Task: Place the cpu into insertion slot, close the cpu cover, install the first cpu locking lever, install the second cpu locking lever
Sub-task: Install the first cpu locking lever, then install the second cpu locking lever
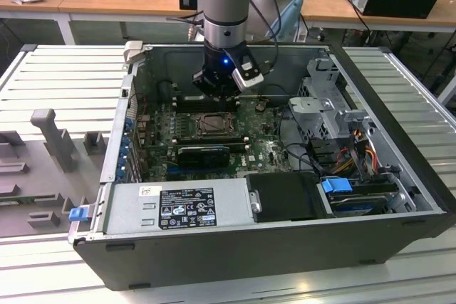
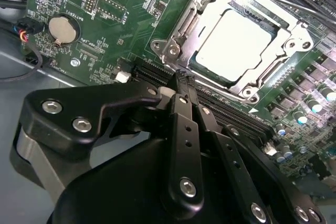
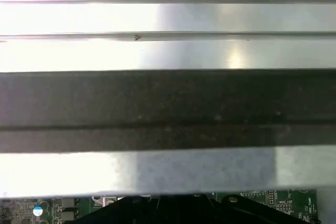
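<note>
- The black robot tool (image 2: 181, 80) sits in the lower half of the second wrist view, fingers pressed together into one narrow tip, so it's clenched with nothing between them as far as I can see.
- That tip is right over the long black memory slots (image 2: 220, 109), just beside the near edge of the socket.
- The small flat square cpu with the pale silver-grey top (image 2: 232, 43) is already lying in the square dark insertion slot with the metal rim (image 2: 206, 76), upper right of that frame. Glare washes out its surface.
- The thin silver-grey hinged cpu cover frame (image 2: 209, 17) looks to be lying down around the chip, but I can't tell whether it's latched. The levers are hard to pick out.
- In the exterior view the arm hangs into the open grey computer case (image 1: 399, 115) at upper centre, tool (image 1: 216, 89) just behind the socket (image 1: 212, 124) on the green motherboard (image 1: 160, 142); the wrist hides the fingers there.
- The first wrist view has bright metal bands, a dark strip and a sliver of green board (image 3: 286, 200) along the bottom edge.
</note>
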Controlling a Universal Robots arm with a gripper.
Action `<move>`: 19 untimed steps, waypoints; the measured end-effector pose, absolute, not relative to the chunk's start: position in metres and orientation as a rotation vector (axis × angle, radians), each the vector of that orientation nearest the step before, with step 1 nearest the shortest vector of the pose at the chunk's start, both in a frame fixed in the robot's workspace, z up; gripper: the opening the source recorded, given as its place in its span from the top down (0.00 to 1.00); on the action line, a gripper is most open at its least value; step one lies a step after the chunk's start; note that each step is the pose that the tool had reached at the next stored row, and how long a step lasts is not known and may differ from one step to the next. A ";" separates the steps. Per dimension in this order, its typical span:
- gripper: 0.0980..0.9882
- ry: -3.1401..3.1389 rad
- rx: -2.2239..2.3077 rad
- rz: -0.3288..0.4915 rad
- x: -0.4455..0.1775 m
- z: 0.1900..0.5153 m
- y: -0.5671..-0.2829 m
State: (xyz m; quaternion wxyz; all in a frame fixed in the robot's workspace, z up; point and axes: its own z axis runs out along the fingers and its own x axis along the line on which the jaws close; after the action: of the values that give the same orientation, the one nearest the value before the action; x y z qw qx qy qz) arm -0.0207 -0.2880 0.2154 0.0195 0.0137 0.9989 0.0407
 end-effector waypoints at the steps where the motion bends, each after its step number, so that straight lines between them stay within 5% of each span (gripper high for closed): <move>1: 0.99 3.100 0.043 0.126 -0.021 0.216 -0.288; 19: 0.99 3.100 0.042 0.123 -0.021 0.218 -0.295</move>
State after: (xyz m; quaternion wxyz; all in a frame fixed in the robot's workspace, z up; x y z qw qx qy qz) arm -0.0206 -0.2948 0.2182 0.0196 0.0137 0.9989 0.0397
